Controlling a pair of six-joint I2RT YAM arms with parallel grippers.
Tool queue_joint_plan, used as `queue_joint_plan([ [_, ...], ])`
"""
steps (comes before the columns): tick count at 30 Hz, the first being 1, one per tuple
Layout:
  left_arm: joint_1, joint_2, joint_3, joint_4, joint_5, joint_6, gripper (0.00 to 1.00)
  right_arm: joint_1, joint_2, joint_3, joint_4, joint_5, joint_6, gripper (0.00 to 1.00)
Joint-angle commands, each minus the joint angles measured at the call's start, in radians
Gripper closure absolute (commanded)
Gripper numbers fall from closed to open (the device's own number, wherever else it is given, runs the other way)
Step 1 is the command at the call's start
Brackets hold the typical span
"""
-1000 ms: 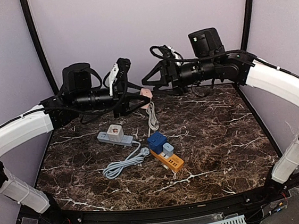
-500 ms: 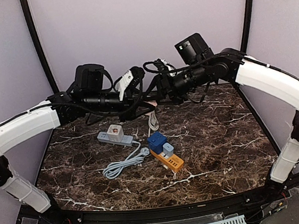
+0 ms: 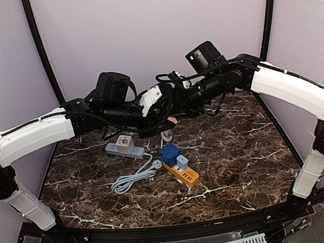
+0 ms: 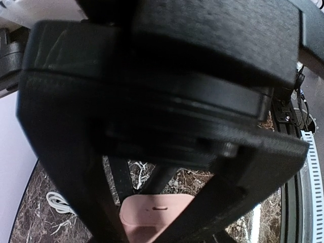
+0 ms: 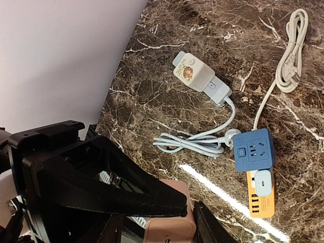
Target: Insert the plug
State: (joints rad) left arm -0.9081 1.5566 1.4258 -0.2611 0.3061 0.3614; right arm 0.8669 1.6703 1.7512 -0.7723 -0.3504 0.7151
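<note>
The pink plug point(image 3: 174, 119) hangs in the air over the back of the table, between my two grippers. My left gripper point(image 3: 167, 114) comes in from the left and is shut on it. In the left wrist view the plug point(image 4: 152, 215) shows low in the frame, and black gripper parts fill most of the rest. My right gripper point(image 3: 178, 105) reaches in from the right. In the right wrist view its fingers point(image 5: 152, 200) stand part open on either side of the plug point(image 5: 169, 228). On the table below stands a blue cube socket point(image 3: 170, 153) point(image 5: 254, 149) on an orange strip point(image 3: 185, 176) point(image 5: 260, 202).
A grey-blue power strip with a white cube adapter point(image 3: 124, 146) point(image 5: 197, 75) lies at the left. A coiled light-blue cable point(image 3: 134, 178) point(image 5: 192, 144) runs from it. A white cord with its plug point(image 3: 166, 134) point(image 5: 289, 55) lies under the grippers.
Both arms have swung in toward the centre and sunk a little. The right gripper's fingers are closing in round the pink plug that the left gripper holds.
</note>
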Motion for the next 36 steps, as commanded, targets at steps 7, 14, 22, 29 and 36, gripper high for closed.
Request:
queue_joint_plan([
  [7,-0.023,0.002,0.030,-0.042,-0.093,0.034,0.99,0.014,0.002,-0.011,-0.046,0.028,0.016,0.56],
  [14,-0.029,0.005,0.031,-0.041,-0.100,0.035,0.99,0.022,0.002,-0.043,-0.057,0.019,0.008,0.53],
  [22,-0.030,0.010,0.030,-0.039,-0.093,0.033,0.99,0.027,0.017,-0.043,-0.038,0.011,0.009,0.59],
  [29,-0.032,0.018,0.033,-0.046,-0.104,0.036,0.99,0.027,0.038,-0.019,-0.063,0.018,0.001,0.91],
  [36,-0.033,0.000,0.008,-0.058,-0.097,0.026,0.53,0.027,0.019,-0.040,-0.079,0.046,-0.001,1.00],
])
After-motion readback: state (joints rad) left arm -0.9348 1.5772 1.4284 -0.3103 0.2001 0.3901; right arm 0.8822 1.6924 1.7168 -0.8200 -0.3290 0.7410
